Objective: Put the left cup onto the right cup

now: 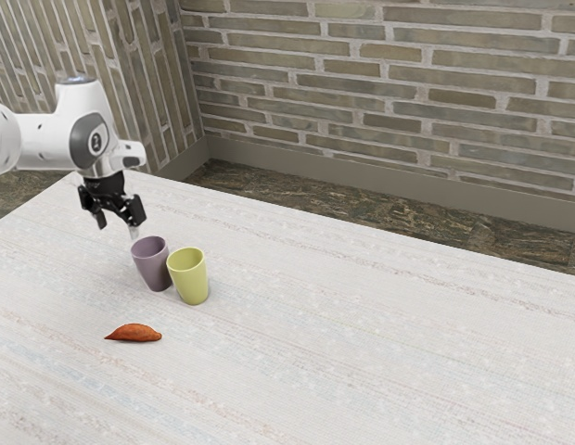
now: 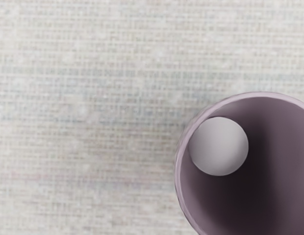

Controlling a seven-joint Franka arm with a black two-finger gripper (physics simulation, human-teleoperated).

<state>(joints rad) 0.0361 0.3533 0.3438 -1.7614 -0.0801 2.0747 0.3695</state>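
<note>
On table (image 1: 380, 352), purple cup (image 1: 151, 262): upright, mouth up, just beside yellow-green cup (image 1: 188, 274) at its 3 o'clock.
End effector (image 1: 119, 219): fingers spread, empty, hovering at purple cup's 11 o'clock.
Handling: probably light, rigid, smooth; could slip.
Hold: pinch one rim wall, 9 o'clock side, clear of neighbour.

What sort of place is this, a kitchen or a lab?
Probably a simulated indoor test room, not a kitchen: bare brick walls, a dark floor, and a pale table with a robot arm near a purple cup.
</note>
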